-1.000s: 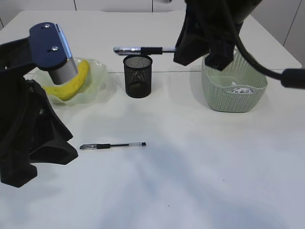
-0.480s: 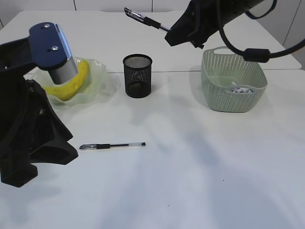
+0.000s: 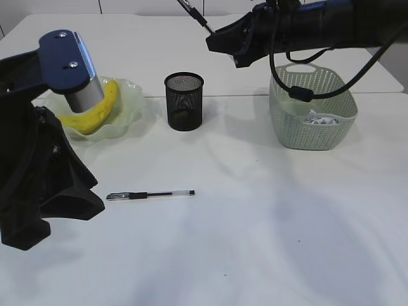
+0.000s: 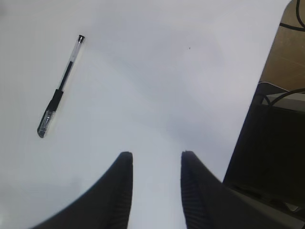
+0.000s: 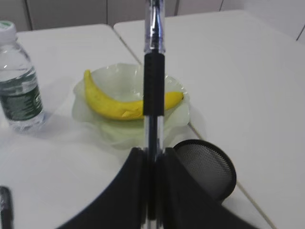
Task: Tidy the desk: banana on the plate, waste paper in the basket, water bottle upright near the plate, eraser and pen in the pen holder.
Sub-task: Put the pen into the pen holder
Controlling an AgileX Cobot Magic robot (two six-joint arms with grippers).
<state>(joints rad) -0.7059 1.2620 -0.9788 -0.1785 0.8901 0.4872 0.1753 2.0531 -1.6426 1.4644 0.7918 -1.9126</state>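
Observation:
My right gripper [image 3: 217, 39] is shut on a clear black-grip pen [image 3: 193, 14], held high in front and to the right of the black mesh pen holder [image 3: 184, 102], its far end tilted up. In the right wrist view the pen [image 5: 154, 71] sticks out from the gripper [image 5: 153, 153], with the holder [image 5: 207, 167] below right. The banana [image 3: 95, 113] lies in the green plate [image 3: 132, 102]. The water bottle [image 5: 19, 86] stands upright beside the plate [image 5: 177, 119]. A second pen [image 3: 150, 194] lies on the desk [image 3: 255, 223]. My left gripper [image 4: 155, 160] hangs open and empty over bare desk. The eraser is out of view.
The grey-green basket [image 3: 312, 111] stands at the right with the waste paper [image 3: 320, 120] inside. My left arm's bulk fills the left edge of the exterior view and hides the bottle there. The desk's edge [image 4: 267, 71] runs to the right of the left gripper.
My right gripper has carried its pen farther back and leftward, turning it from level above the holder to tilted upward. The left arm and the pen on the desk have not moved.

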